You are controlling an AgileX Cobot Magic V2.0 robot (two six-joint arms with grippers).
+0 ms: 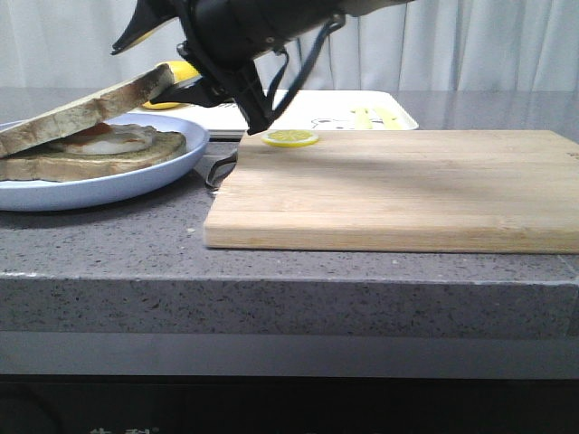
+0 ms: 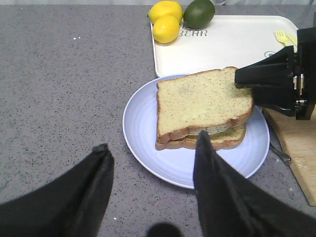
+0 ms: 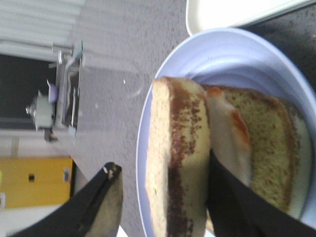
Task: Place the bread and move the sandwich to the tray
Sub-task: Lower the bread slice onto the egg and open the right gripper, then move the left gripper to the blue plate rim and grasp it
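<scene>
Item: bread (image 1: pixel 86 110), thick brown-crusted slice, left of the front view, lying tilted over the fried egg (image 1: pixel 116 137) and the lower slice (image 1: pixel 95 155) on the pale blue plate (image 1: pixel 118 185); its far end is raised, probably because the right gripper (image 2: pixel 256 91) holds it there while the near end rests on the stack. Item: right gripper, dark, entering from the top centre of the front view; in the right wrist view the jaws stand apart with one finger (image 3: pixel 232 197) beside the slice and the other (image 3: pixel 101 197) off it, so whether it clamps the crust or has let go cannot be told. Item: left gripper (image 2: pixel 150 163), lower part of the left wrist view, jaws spread and empty, hovering short of the plate, likely waiting to carry it. Item: tray (image 2: pixel 227 47), white, upper right of the left wrist view, just beyond the plate; two lemons (image 2: pixel 165 19) and a green fruit (image 2: pixel 199 12) sit at its far corner, most of its surface bare. Item: wooden cutting board (image 1: pixel 398 190), centre right of the front view, bearing a lemon slice (image 1: pixel 290 138). Status, judged: sandwich assembled or nearly so, not yet on the tray.
</scene>
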